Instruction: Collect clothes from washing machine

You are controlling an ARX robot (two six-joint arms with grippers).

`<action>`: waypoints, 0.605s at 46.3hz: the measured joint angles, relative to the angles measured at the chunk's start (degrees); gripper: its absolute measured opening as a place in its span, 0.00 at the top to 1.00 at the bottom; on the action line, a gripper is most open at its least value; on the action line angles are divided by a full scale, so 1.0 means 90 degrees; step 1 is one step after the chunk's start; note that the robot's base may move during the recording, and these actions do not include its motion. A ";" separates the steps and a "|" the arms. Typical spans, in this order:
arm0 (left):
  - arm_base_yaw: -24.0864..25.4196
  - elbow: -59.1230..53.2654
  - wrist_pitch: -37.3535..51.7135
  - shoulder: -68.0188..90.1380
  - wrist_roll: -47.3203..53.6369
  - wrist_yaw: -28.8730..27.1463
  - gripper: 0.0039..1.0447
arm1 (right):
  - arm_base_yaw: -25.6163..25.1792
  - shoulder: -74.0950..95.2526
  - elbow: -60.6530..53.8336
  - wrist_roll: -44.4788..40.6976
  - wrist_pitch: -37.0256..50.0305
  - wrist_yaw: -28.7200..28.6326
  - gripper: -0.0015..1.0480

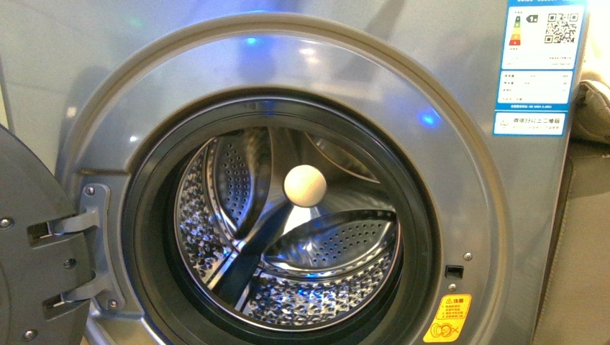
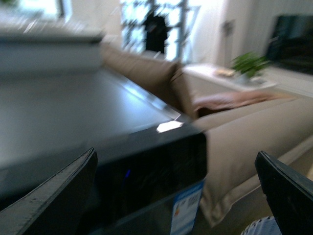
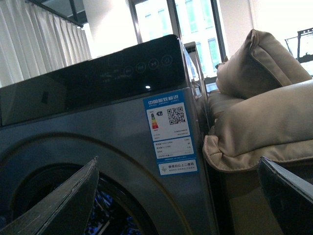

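Note:
The silver-grey washing machine (image 1: 460, 180) fills the front view, its round porthole open. The shiny perforated steel drum (image 1: 288, 230) shows only bare metal and a cream round cap (image 1: 305, 185) at its back. No dark grey-blue clothes show in any view. Neither gripper is in the front view. My left gripper (image 2: 176, 196) is open and empty, above the washer's dark top (image 2: 73, 117); this view is blurred. My right gripper (image 3: 176, 200) is open and empty, facing the washer's front panel (image 3: 122, 137) beside the porthole rim.
The open door (image 1: 29, 251) hangs on its hinge at the left. A beige sofa (image 3: 264, 122) stands close against the washer's right side. A pale cloth bundle (image 1: 593, 108) lies at the right edge. A yellow warning sticker (image 1: 447, 318) sits low right.

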 joint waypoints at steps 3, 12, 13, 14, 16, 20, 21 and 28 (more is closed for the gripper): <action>-0.0036 0.0661 -0.1372 0.0211 -0.0668 -0.0913 0.06 | 0.0126 -0.0104 0.0131 -0.0177 -0.0549 0.0284 0.11; -0.0066 0.0782 -0.2035 0.0189 -0.1389 -0.1396 0.06 | -0.0413 -0.0845 0.0384 -0.0903 -0.3820 -0.0136 0.39; -0.0066 0.0782 -0.2030 0.0180 -0.1430 -0.1396 0.06 | -0.0534 -0.0882 0.0296 -0.0942 -0.3854 -0.0226 0.43; -0.0068 0.0784 -0.2033 0.0180 -0.1447 -0.1401 0.06 | -0.0644 -0.0913 0.0187 -0.0964 -0.3859 -0.0248 0.47; -0.0097 0.0784 -0.2028 0.0165 -0.1445 -0.1379 0.06 | -0.0729 -0.0950 0.0068 -0.0988 -0.3852 -0.0245 0.52; -0.0245 0.0000 -0.1231 -0.0253 -0.0947 -0.2640 0.16 | -0.0794 -0.1110 -0.0233 -0.1035 -0.3776 -0.0257 0.67; -0.0248 -0.0600 -0.0789 -0.0578 -0.0673 -0.3177 0.21 | -0.0797 -0.1146 -0.0282 -0.1039 -0.3755 -0.0272 0.70; 0.0172 -0.3929 0.1056 -0.2650 -0.0160 -0.3412 0.45 | -0.0804 -0.1406 -0.0617 -0.1066 -0.3609 -0.0272 0.95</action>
